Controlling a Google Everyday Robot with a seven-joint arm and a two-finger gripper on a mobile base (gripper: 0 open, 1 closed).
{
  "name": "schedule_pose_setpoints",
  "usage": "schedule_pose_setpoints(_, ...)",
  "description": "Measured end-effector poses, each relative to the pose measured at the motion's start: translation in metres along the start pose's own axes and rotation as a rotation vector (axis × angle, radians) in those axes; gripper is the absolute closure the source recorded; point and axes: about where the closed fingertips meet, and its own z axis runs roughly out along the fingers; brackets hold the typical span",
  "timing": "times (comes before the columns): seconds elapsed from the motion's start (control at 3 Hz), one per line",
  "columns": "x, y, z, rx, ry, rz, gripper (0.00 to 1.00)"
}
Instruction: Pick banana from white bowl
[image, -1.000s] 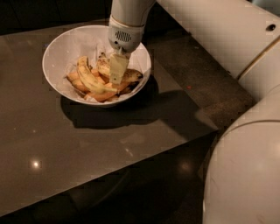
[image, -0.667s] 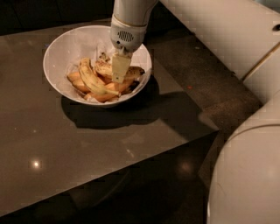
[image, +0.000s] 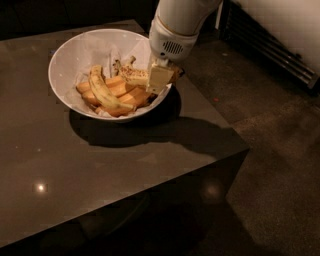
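The white bowl (image: 64, 52) stands on the dark table near its far edge. My gripper (image: 162, 78) is over the bowl's right side, shut on the speckled banana (image: 131, 74). The banana sticks out to the left from the fingers, level with the rim, its stem pointing left. One pale finger (image: 159, 79) shows in front of it; the other is hidden behind. A longer, smoother yellow banana (image: 102, 91) and orange pieces (image: 128, 97) lie in the bowl below.
The dark glossy table (image: 100, 165) has its right edge and front corner close to the bowl. Bare floor (image: 280, 150) lies to the right. A dark grille (image: 272, 47) runs along the wall at the back right.
The gripper has risen from among the fruit toward the bowl's right rim, bringing the speckled banana up with it. The view has not shifted, and the bowl still sits in the same place.
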Motion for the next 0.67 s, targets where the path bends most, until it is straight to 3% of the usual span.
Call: schedule_pose_setpoints(0.67,-0.010,-0.006,-0.010,0.030,-0.035,-0.041,1.00)
